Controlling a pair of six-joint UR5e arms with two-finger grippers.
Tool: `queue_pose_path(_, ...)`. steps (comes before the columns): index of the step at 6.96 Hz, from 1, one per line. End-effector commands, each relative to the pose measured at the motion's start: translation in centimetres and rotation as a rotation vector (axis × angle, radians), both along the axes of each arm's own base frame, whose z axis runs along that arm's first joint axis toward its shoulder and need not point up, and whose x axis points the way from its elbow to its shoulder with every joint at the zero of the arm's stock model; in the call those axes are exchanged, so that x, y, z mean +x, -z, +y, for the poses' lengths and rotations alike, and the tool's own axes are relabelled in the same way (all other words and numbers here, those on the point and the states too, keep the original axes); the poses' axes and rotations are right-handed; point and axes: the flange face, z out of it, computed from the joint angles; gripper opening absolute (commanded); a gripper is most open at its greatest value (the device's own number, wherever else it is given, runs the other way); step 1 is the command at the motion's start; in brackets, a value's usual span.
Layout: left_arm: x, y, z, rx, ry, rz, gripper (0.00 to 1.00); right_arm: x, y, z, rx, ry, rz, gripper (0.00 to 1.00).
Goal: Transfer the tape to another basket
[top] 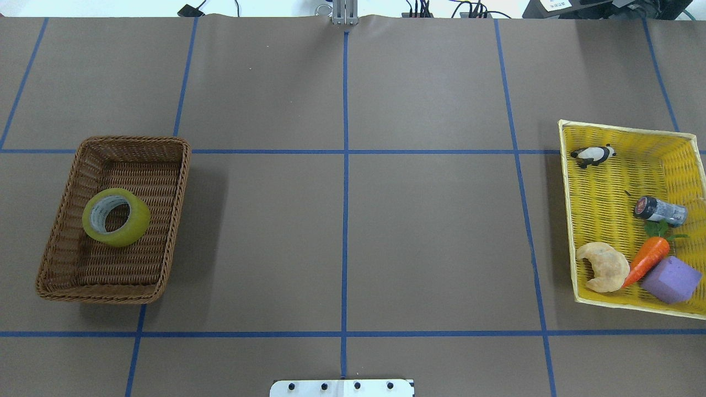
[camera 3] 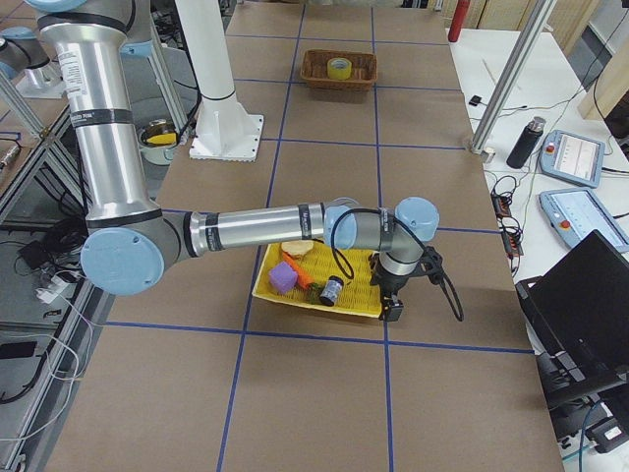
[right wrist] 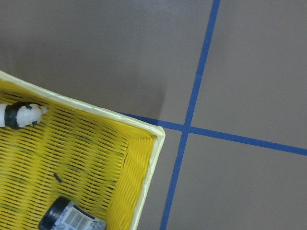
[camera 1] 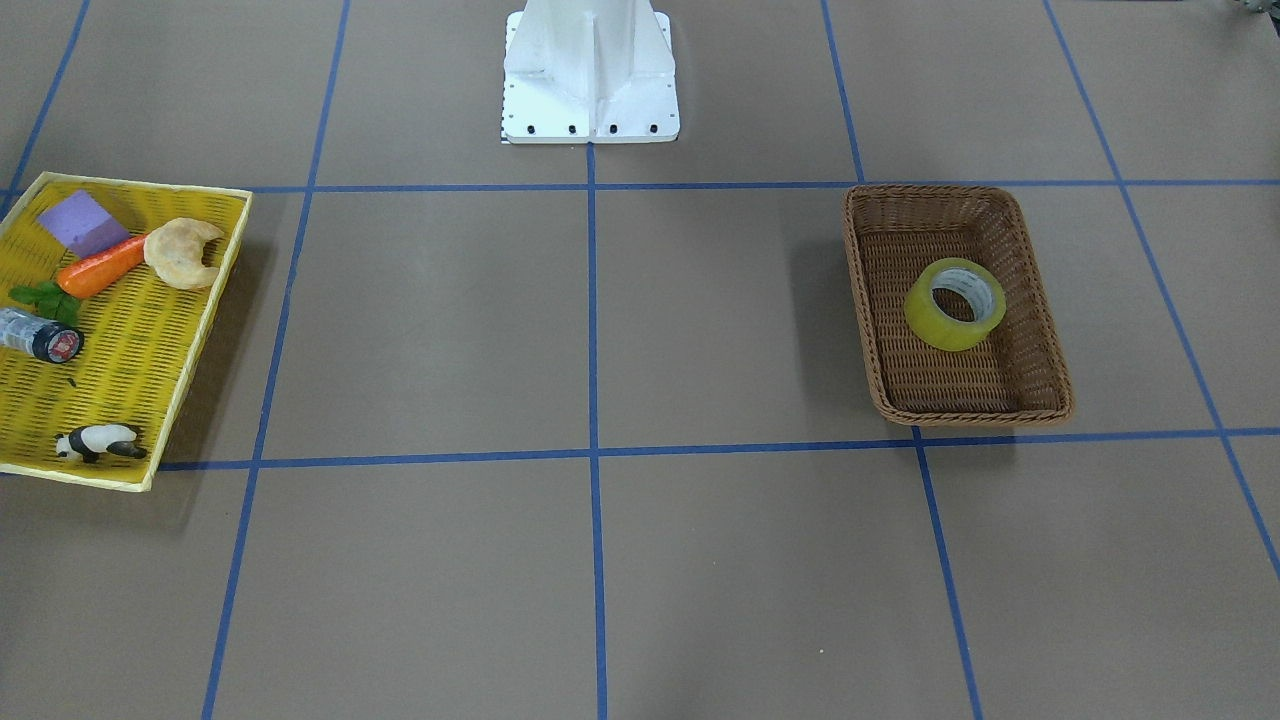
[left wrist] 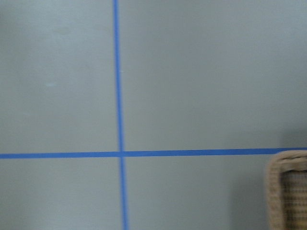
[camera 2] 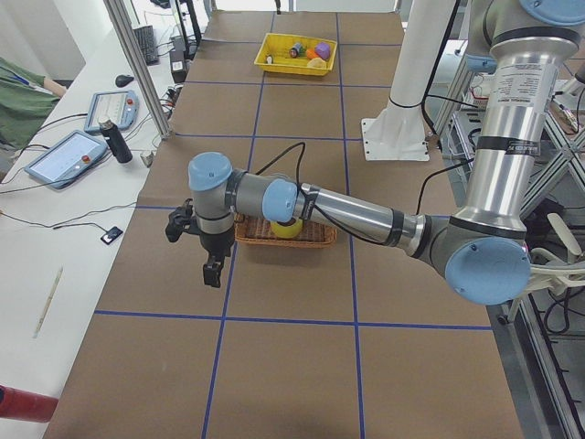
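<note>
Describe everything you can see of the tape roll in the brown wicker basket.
The tape is a wide roll of translucent yellow film on a whitish core. It seems to lie flat, hole upward, near the middle of the floor of the basket. It touches only the weave, and nothing rests on it.

silver arms, pale blue joint caps, white base
</note>
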Motion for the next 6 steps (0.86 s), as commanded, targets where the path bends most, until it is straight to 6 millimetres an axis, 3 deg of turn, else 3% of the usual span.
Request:
queue_pose_path(1,-1.6,-6.2,3.0,-0.07,-0.021,-0.001,0.99,1.9,-2.9,2.6,-0.012,-0.041,-0.027,1.0)
queue_pose_path(2,-1.6,-8.8,4.3,-0.07,-0.019,-0.001,0.99,2.1,-2.9,2.8,-0.017,-0.048,-0.039,1.0)
queue_pose_path(3,-1.6,-9.6,4.5,-0.071,-0.011,0.001,0.99,2.1,-3.0,2.8,-0.02,-0.049,-0.043,1.0)
queue_pose_path(6,-0.7,-9.4,4.9,-0.088,-0.015,0.108,0.99,2.1,-2.9,3.1,-0.061,-0.055,-0.066,1.0)
